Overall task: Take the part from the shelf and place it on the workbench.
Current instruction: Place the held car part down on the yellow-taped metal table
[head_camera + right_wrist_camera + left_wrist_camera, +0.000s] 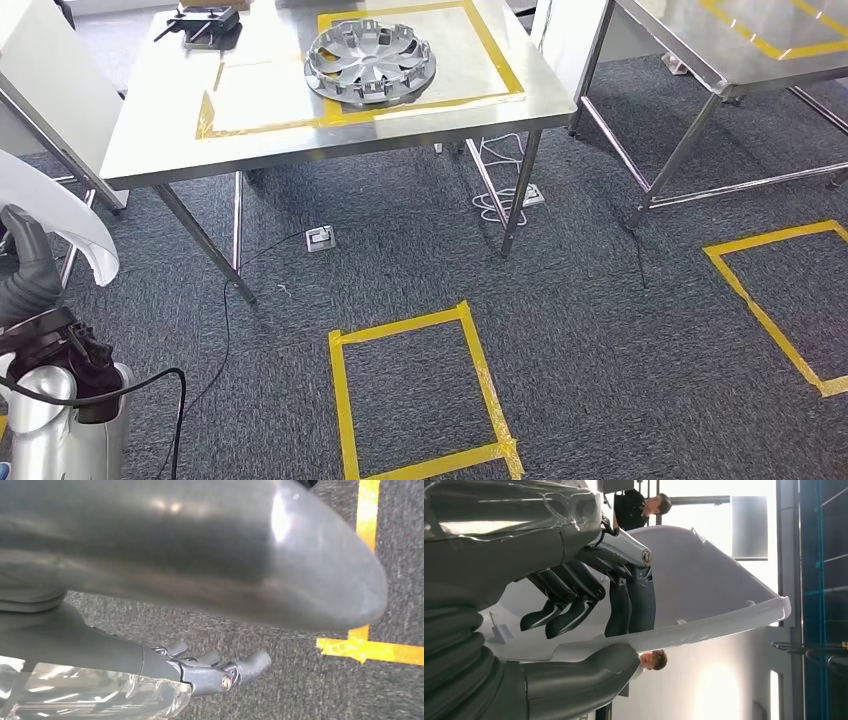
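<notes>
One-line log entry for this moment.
left robot hand: grips white part | right robot hand: empty, hanging | workbench: ahead, hubcap on it

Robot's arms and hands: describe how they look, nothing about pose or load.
The left arm is a polished silver shell with a black joint and a black cable looping off it. The left hand has a grey ribbed cover, a thick grey thumb and glossy dark fingers, with clear plastic wrap on the back of the hand. The right hand has dark grey fingers, a small round metal fastener and clear wrap.
</notes>
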`<state>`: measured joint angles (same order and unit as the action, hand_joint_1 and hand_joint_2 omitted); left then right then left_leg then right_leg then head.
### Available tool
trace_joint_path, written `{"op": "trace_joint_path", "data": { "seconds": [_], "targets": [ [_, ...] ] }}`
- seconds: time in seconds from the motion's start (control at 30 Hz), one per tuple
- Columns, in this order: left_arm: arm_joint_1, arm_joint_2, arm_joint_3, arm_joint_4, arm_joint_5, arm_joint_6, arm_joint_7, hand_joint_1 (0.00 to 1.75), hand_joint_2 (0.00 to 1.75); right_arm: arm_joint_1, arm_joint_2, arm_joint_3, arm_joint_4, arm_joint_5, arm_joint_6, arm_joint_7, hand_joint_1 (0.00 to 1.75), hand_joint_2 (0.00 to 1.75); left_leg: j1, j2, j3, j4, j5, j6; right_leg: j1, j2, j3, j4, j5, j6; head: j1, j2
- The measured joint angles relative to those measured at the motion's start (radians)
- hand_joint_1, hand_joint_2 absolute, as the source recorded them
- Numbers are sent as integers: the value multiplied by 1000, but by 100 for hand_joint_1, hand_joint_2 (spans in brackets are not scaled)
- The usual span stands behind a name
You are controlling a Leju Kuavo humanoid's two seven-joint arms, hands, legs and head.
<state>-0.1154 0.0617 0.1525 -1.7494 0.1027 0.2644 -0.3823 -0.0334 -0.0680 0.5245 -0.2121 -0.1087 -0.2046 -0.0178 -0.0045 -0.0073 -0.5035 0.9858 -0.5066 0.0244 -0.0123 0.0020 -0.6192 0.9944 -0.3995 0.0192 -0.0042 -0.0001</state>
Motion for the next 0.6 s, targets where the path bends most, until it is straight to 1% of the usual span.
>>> {"op": "trace_joint_path", "data": {
  "seconds": [0.03, 0.07, 0.1, 0.13, 0.17, 0.2, 0.23, 0.27, 0.3, 0.33, 0.37, 0.4, 0.43, 0.5, 0.53, 0.57, 0.6],
  "targets": [
    [-1, 0, 0, -1, -1, -1, 0, 175, 175, 1, 1, 0, 0, -1, -1, -1, 0, 0, 2, 0, 1, 3, -6, -5, -2, 1, 3, -1, -3, -6, 0, 0],
    [-3, 0, 0, -2, -1, -1, 0, 175, 175, 1, 2, 0, 0, -2, -2, -1, 0, 0, 4, 1, -5, 20, -17, -11, -5, 3, 8, -3, -6, -13, -1, 0],
    [-4, 0, 0, -4, -2, -1, 0, 175, 175, 2, 3, 0, 0, -3, -2, -1, 0, 0, 7, 2, -23, 59, -37, -18, -9, 4, 14, -4, -10, -19, -2, 0],
    [-4, 0, 0, -4, -3, -1, 0, 175, 175, 2, 3, 0, 0, -3, -3, -2, 0, 0, 10, 2, -55, 118, -62, -24, -9, 5, 19, -4, -14, -25, -3, 0],
    [-4, 1, 0, -4, -3, -1, 1, 175, 175, 3, 3, 0, 0, -4, -4, -2, 0, 0, 13, 2, -98, 191, -88, -30, -9, 5, 23, -4, -20, -29, -4, 0],
    [-3, 1, 0, -4, -4, -1, 1, 175, 175, 3, 3, 0, 0, -4, -4, -2, 0, 0, 16, 2, -141, 257, -105, -34, -9, 6, 28, -4, -24, -31, -4, 0],
    [-2, 0, 0, -4, -4, -1, 1, 175, 175, 5, 4, 0, 0, -4, -4, -2, 0, 0, 17, 3, -174, 296, -104, -36, -8, 6, 33, -4, -30, -31, -4, 0],
    [-1, 0, 0, -3, -4, -1, 1, 175, 175, 6, 4, 0, 1, -4, -4, -2, 0, 0, 18, 3, -189, 298, -82, -37, -8, 8, 41, -4, -36, -30, -4, 0],
    [-1, 0, 0, -3, -4, -1, 2, 175, 175, 7, 4, 0, 1, -4, -4, -2, 0, 0, 18, 3, -183, 258, -39, -35, -8, 9, 51, -4, -42, -28, -4, 0],
    [-1, 0, 1, -3, -4, -1, 2, 175, 175, 8, 5, 0, 1, -4, -4, -2, 0, 0, 18, 3, -161, 189, 15, -32, -8, 10, 62, -4, -49, -25, -4, 0],
    [-1, 1, 1, -3, -4, -1, 2, 175, 175, 7, 5, 0, 1, -4, -4, -2, 0, 0, 16, 3, -137, 121, 56, -26, -7, 11, 71, -4, -56, -22, -3, 0],
    [-2, 1, 1, -3, -4, -2, 2, 175, 175, 6, 6, 0, 1, -4, -5, -2, 0, 0, 13, 4, -114, 65, 81, -19, -4, 11, 77, -5, -62, -18, -3, 0],
    [-3, 1, 1, -3, -4, -2, 2, 175, 175, 6, 7, 0, 1, -4, -5, -2, 0, 0, 10, 5, -100, 34, 88, -12, -2, 12, 79, -5, -66, -14, -3, 0],
    [-4, 2, 1, -3, -4, -3, 2, 175, 175, 5, 9, 0, 1, -4, -6, -2, 0, 0, 4, 6, -91, 19, 78, 0, 1, 11, 80, -8, -70, -3, -3, 0],
    [-5, 2, 1, -3, -5, -4, 2, 175, 175, 5, 9, 0, 1, -4, -7, -2, 0, 0, 6, 6, -84, 13, 78, 6, 0, 9, 81, -8, -73, 1, -3, 0],
    [-6, 3, 1, -4, -6, -5, 2, 175, 175, 5, 9, 0, 1, -3, -7, -2, 0, 0, 8, 6, -76, 4, 79, 11, 0, 7, 78, 1, -79, 5, -2, 0],
    [-8, 3, 1, -4, -7, -7, 2, 175, 175, 4, 9, 0, 1, -3, -7, -3, 0, 0, 10, 6, -67, -4, 80, 17, 1, 5, 64, 31, -90, 6, -1, 0]
  ]
}}
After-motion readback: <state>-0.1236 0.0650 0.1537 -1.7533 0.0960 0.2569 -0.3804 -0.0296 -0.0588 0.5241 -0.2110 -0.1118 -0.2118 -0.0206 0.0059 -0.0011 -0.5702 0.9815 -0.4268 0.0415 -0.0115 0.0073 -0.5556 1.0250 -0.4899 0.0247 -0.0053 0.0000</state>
